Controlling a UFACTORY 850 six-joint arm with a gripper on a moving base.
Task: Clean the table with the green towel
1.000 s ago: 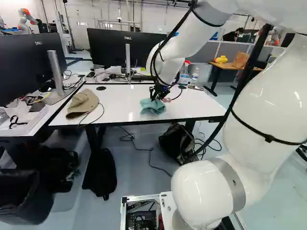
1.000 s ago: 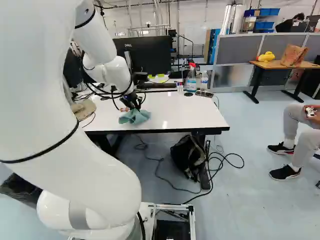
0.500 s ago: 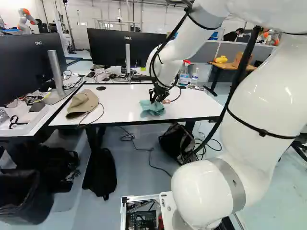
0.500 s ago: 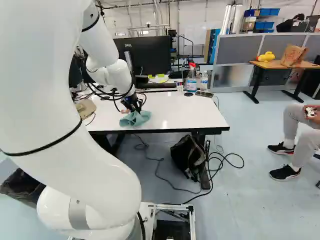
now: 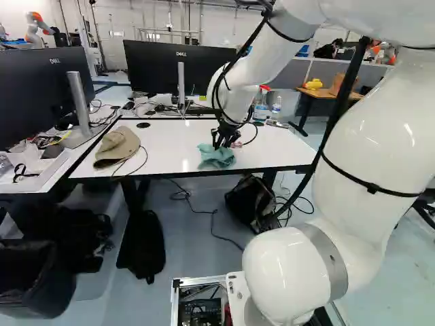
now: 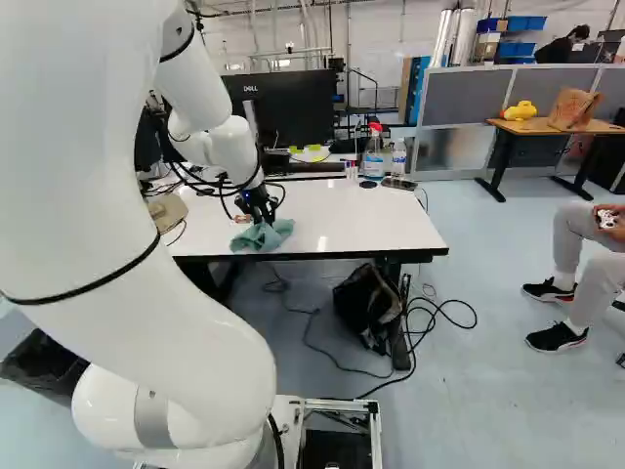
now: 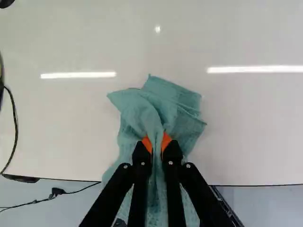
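White casing on our arm (image 5: 380, 129) is filling the right of the left base view; beyond it, our gripper (image 7: 156, 142) is pinching a raised fold of the green towel (image 7: 156, 101) between its orange pads (image 7: 166, 140). We are holding the cloth by the near edge of the table (image 6: 361, 220), left of centre in the right base view. Pulling it nearer, we would be risking a corner dragging over that edge; with only a narrow fold gripped, friction could be working it loose. Teal and thin, it is bunching at the grip and fanning into creased, layered corners ahead of the fingers. Sweeping towards the left of the left base view, we could be catching the cap (image 5: 119, 144) and the thin cable (image 5: 147, 156) beside it. Farther back, at the upper middle of the right base view, the spray bottle (image 6: 373, 156) and water bottle (image 6: 398, 158) are standing where an overlong wipe might be toppling them.
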